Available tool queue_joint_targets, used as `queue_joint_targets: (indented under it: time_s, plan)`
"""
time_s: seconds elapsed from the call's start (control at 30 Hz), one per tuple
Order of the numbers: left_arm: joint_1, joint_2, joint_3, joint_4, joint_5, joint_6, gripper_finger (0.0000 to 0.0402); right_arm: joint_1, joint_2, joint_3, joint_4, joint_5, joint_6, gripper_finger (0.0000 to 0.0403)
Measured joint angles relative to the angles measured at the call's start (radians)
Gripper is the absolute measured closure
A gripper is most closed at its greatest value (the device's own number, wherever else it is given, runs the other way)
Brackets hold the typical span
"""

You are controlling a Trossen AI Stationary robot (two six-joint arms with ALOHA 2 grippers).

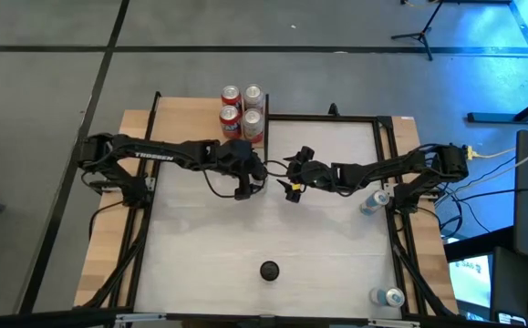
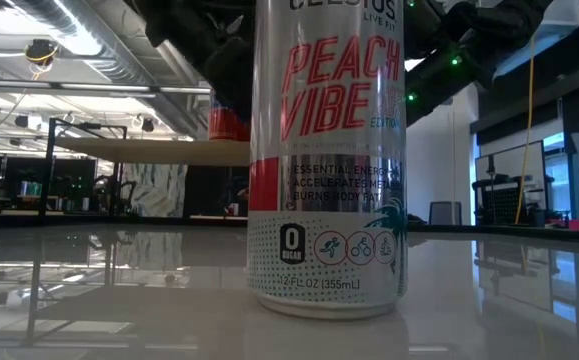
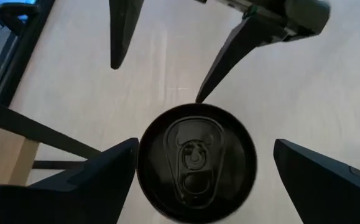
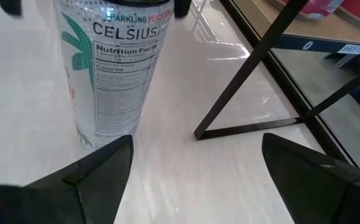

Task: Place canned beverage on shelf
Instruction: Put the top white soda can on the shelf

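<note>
A silver Celsius can with a black top [image 3: 195, 162] stands upright on the white tabletop, also in the right wrist view [image 4: 108, 68]. My left gripper [image 1: 245, 185] is above it and open, one finger on each side of the can's top [image 3: 204, 180]; I cannot tell if a finger touches it. My right gripper [image 1: 292, 182] is open and empty, just to the can's right [image 4: 195, 180]. The shelf, a tan board [image 2: 169, 152] on a black frame [image 4: 254, 81], stands at the far edge with several red-and-silver cans [image 1: 242, 114] on it.
The same Celsius can [image 1: 269, 270] stands near the table's front edge and fills the low view [image 2: 329, 160]. Two more cans [image 1: 373, 202] [image 1: 388, 296] stand at the table's right side. Black frame rails [image 1: 391, 182] border the tabletop.
</note>
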Motion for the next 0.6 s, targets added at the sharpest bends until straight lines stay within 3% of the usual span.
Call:
queue_joint_targets:
  time_s: [0.23,0.53,0.6]
  plan:
    - [0.007,0.046,-0.001,0.005,0.001,0.014,0.0072,0.000,0.000,0.000,0.000,0.000,0.000,0.0047]
    - [-0.003,0.045,-0.001,0.009,0.001,0.020,0.0164,0.000,0.000,0.000,0.000,0.000,0.000,0.0047]
    - [-0.016,0.034,-0.001,0.000,-0.006,0.025,0.0169,0.000,0.000,0.000,-0.001,0.000,0.000,0.0047]
